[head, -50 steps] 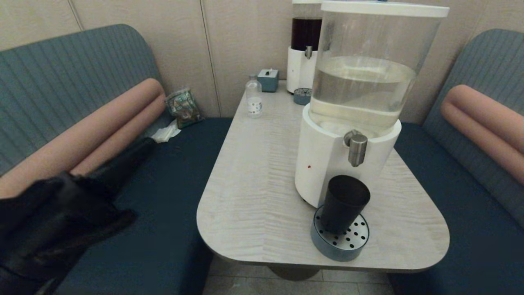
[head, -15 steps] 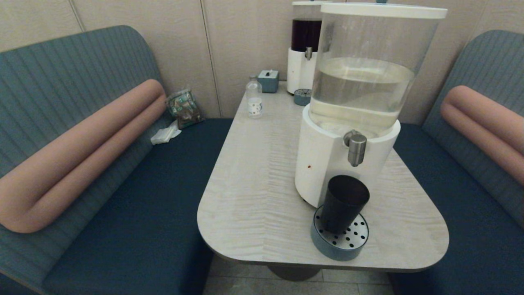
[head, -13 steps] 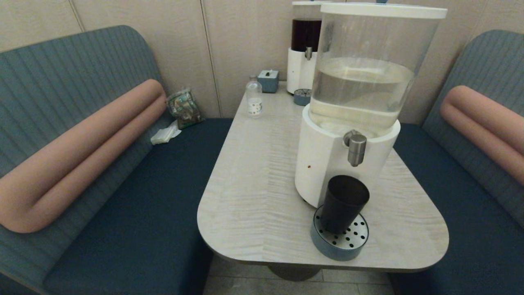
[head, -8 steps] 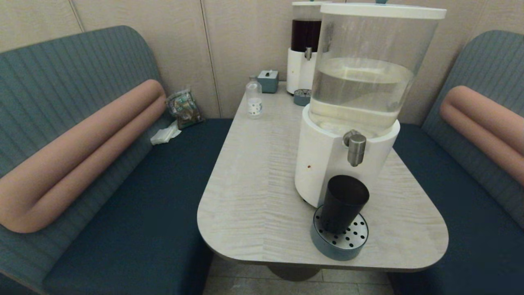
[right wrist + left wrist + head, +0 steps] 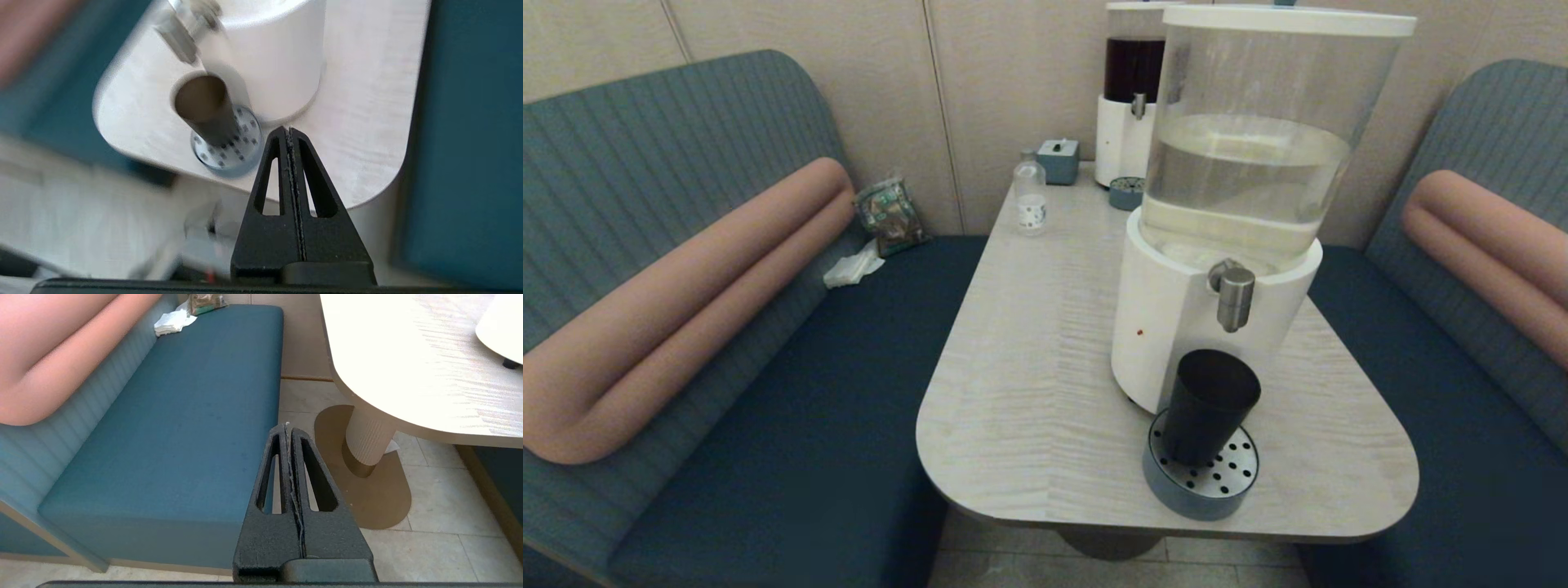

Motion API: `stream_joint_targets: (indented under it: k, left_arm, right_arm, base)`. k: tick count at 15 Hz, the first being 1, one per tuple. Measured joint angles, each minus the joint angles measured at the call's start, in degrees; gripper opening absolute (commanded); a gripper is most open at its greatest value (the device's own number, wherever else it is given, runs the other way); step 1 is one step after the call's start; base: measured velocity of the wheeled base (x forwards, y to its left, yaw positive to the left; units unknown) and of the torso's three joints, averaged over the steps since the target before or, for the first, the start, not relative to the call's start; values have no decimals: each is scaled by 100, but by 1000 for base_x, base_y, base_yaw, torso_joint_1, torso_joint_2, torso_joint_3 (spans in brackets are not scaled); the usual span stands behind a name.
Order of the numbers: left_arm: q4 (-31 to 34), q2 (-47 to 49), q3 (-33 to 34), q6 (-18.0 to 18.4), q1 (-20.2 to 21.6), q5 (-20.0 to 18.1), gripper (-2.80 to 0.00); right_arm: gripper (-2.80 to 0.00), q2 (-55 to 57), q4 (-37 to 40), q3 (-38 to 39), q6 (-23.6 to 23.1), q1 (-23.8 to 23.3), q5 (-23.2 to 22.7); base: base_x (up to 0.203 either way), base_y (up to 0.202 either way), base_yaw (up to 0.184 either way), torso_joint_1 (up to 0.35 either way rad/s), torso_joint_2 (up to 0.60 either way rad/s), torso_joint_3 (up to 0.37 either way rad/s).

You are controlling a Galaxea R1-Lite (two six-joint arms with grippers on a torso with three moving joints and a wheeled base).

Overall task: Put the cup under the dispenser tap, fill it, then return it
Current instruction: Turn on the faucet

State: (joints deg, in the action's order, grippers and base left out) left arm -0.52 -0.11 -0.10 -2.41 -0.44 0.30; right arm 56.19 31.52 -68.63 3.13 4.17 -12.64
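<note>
A black cup (image 5: 1209, 406) stands upright on the round drip tray (image 5: 1200, 482) at the table's (image 5: 1045, 367) near edge, below the steel dispenser tap (image 5: 1234, 296) of the big white-based dispenser (image 5: 1176, 327).

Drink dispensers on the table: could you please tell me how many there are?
2. The large dispenser with pale liquid stands near the table's front, the cup on the drip tray below its tap. The smaller dark-liquid dispenser stands behind it by the wall, partly hidden.
</note>
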Motion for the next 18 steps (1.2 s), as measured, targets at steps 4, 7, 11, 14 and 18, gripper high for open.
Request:
stream_joint_targets:
  k: [4,7,11,14,18]
  left_arm:
    - [1,0,0,-1,0,0,-280]
    - [2,1,0,-1,0,1,-280]
    - [1,1,0,-2,0,0,-280]
    - [1,1,0,-1,0,1,-280]
    - [0,1,0,-1,0,0,-280]
  right_arm:
    - [-280,1389,1030,-1946,-198,945,419]
    - [-280,2330,1603,-3011,-166,1523,759]
    - [-280,3284,1700,-3559,72,2151,1774]
    - [-280,3668,1687,-3800,357,2356,2251]
    - [-280,3924,1666,-4008,1226,2414,2086]
  base:
    - [0,0,0,0,0,0]
    - [0,0,0,0,0,0]
    - [0,0,0,0,0,0]
    - [0,0,0,0,0,0]
    - [0,0,0,0,0,0]
